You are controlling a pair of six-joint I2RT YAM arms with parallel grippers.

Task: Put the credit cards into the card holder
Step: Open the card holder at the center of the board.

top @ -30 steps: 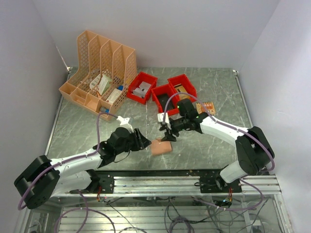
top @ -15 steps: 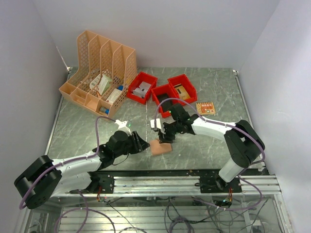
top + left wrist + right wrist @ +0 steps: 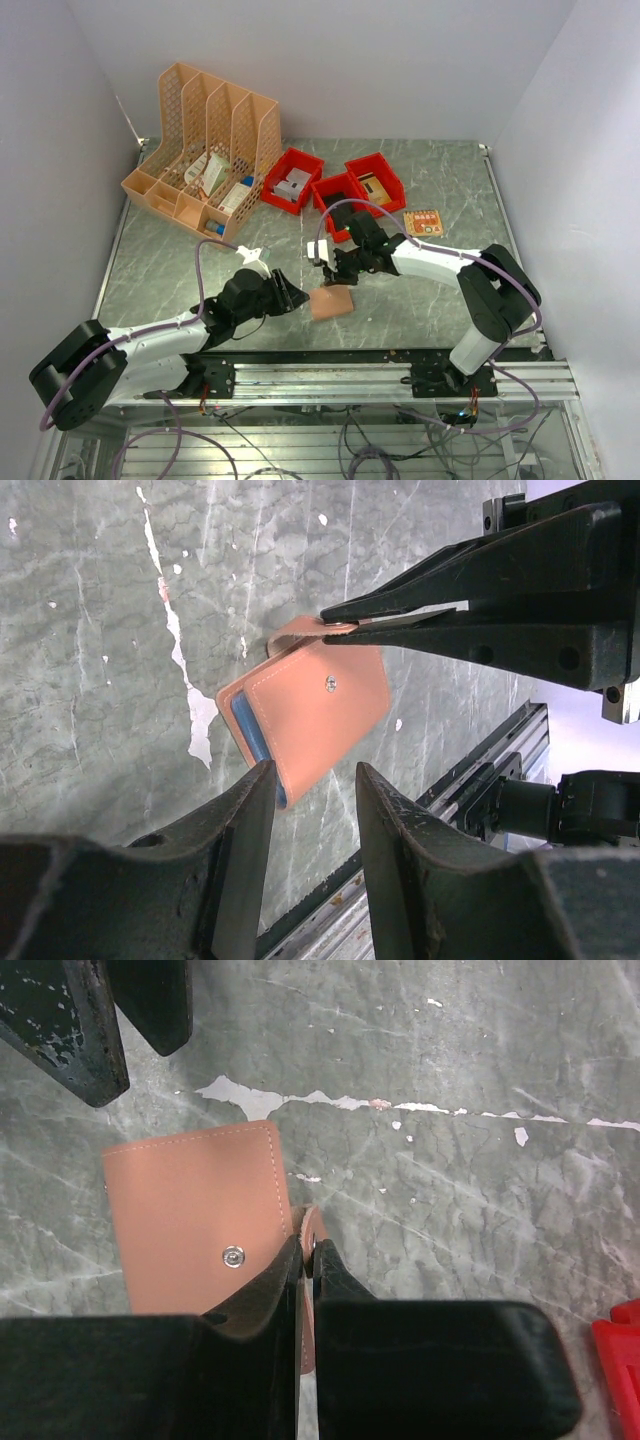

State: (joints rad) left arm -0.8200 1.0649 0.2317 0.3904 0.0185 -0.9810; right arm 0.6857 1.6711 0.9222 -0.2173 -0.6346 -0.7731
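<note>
The right gripper (image 3: 307,1247) is closed tight, its two black jaws pinching the small closing tab (image 3: 311,1223) that sticks out from one edge of the card holder (image 3: 190,1218). The left gripper (image 3: 314,772) stands about half open and has hold of nothing. Its fingers (image 3: 245,820) point at the left edge of the holder, and the wrist view does not show whether they touch it.

The card holder (image 3: 332,302) lies flat on the table (image 3: 180,270) near the front edge, between the two grippers, face up. A small metal snap stud (image 3: 329,683) shows on its salmon-pink face. Along the side facing the left gripper, a blue edge (image 3: 246,726) shows inside the fold. It may be a card, though the view is too narrow to be sure.

Further back, an orange patterned card (image 3: 423,222) lies on the marbled green-grey surface to the right, well apart from the holder. Three red bins (image 3: 375,178) sit behind the right arm with small items in them. An orange lattice file rack (image 3: 205,140) stands at the back left corner, with a few things in its low front compartments.
</note>
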